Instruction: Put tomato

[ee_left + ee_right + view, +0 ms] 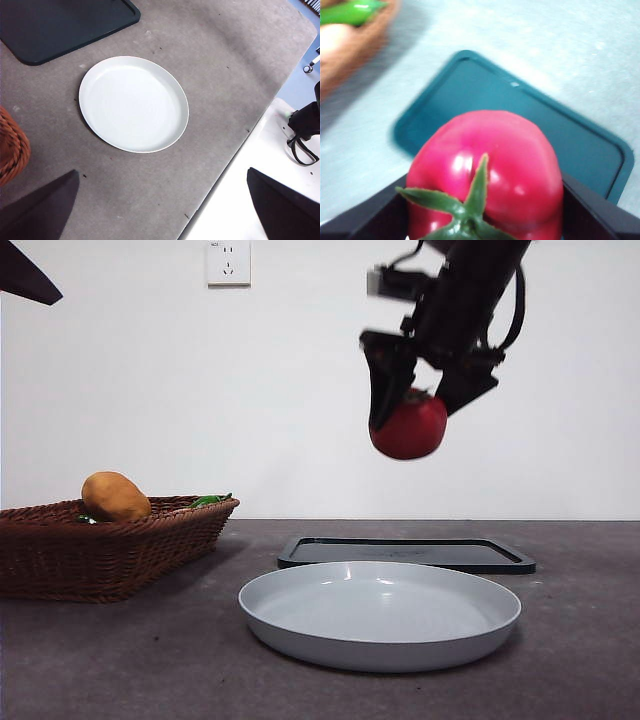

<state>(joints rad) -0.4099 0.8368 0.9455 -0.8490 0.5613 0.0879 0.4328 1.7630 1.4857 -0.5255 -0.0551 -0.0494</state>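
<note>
Nearest the low camera sits the grey plate (380, 615), bare, on the dark table (120, 660). Starting at the left, a wicker basket (110, 550) holds a brown potato (115, 496) and something green (208, 501); the left gripper (160, 210) waits high above the table edge with its jaws spread wide and nothing between them. Moving right, a black tray (405, 554) lies flat just behind the plate. Further right and well above both hangs the right gripper (420, 390), its jaws pinching the tomato (408, 425) by the sides, the green stem (465, 205) turned up toward the wrist.

The wrist view looks down past the tomato onto the tray, so the fruit seems to hang over the tray or the plate's far edge; which one is meant I cannot tell from the task. To set it down well, the arm should first centre over the chosen dish, then descend straight and slowly until the tomato is almost resting. The jaws should part only then, since a round tomato dropped from height would bounce or roll off the shallow rim. Lifting straight up afterwards avoids nudging it.
</note>
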